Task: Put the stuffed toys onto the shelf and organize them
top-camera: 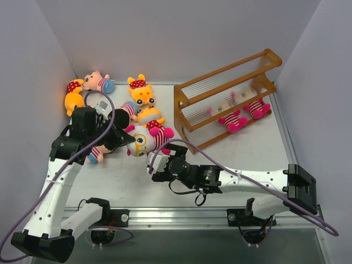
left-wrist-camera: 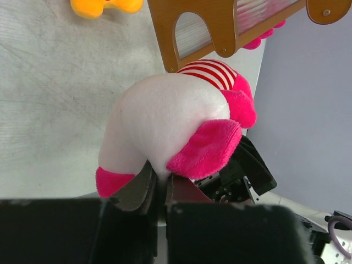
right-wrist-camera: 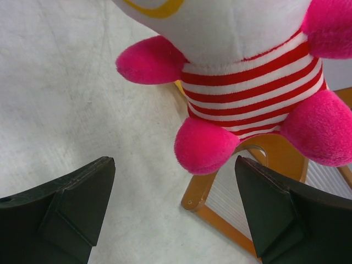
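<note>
The left jaws are pinching shut on the head of a white-faced doll (top-camera: 146, 138), gripping the plush just beside its magenta ear, and are holding it out over the bench (top-camera: 242, 154) just short of the shelf (top-camera: 220, 71). The doll's long axis is running roughly left to right across the bench, with its head pointing toward the left arm and its red-and-white striped body and magenta feet pointing toward the near end panel of the shelf. The right jaws are standing wide apart just in front of the doll, gripping nothing; from the right wrist camera the doll's striped belly and magenta limbs are hanging in view ahead of the two dark fingers (right-wrist-camera: 77, 209), clear of both. The shelf is sitting at the far right of the bench, angling away toward the back corner, and two more magenta-limbed striped dolls (top-camera: 234, 120) (top-camera: 257, 109) are sitting side by side on its lower tier. Behind the held doll a yellow bear (top-camera: 142, 93) and two other toys are lying in a loose cluster, another yellow bear (top-camera: 73, 99) and a peach-faced boy (top-camera: 98, 82) are lying by the back-left wall, and one more boy (top-camera: 98, 154) is lying partly hidden under the left arm.
</note>
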Tool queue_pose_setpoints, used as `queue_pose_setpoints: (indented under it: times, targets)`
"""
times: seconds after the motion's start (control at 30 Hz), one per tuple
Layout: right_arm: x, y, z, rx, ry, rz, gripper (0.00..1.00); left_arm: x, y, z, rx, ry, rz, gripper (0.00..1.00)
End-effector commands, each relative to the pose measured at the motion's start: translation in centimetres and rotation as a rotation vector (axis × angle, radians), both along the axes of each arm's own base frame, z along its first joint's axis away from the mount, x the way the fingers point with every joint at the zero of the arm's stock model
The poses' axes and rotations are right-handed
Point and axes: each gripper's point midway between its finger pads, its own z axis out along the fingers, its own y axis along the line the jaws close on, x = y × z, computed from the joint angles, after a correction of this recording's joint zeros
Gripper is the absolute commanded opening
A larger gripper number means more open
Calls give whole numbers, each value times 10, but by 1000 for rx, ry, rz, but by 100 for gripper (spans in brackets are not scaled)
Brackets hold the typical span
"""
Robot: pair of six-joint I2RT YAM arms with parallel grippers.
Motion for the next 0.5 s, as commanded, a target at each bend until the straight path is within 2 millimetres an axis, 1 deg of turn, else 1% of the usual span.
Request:
queue_pose_setpoints:
  times: [0.0,0.03,0.1,0.13,0.23,0.3,0.4,0.43,0.47]
  targets:
    - [22,-5,18,35,-132,-114,94,-1,-7,31,-75,-62,-11,3]
    - [24,-5,14,21,-138,-126,94,-2,-8,31,-81,-62,-17,3]
    - [28,-5,15,33,-155,-156,93,-2,-9,32,-89,-62,-22,3]
    - [30,-8,11,21,-166,-175,92,-3,-10,33,-93,-60,-26,3]
    - [33,-8,9,39,-180,-194,87,-4,-10,34,-96,-62,-32,3]
    - [34,-8,9,44,-187,-203,80,-6,-11,33,-99,-58,-40,3]
    - [37,-9,5,29,-198,-220,65,-7,-12,32,-99,-50,-49,3]
    - [37,-9,6,33,-198,-221,53,-8,-12,32,-97,-50,-50,3]
    - [36,-9,5,36,-191,-210,46,-8,-12,31,-95,-50,-52,3]
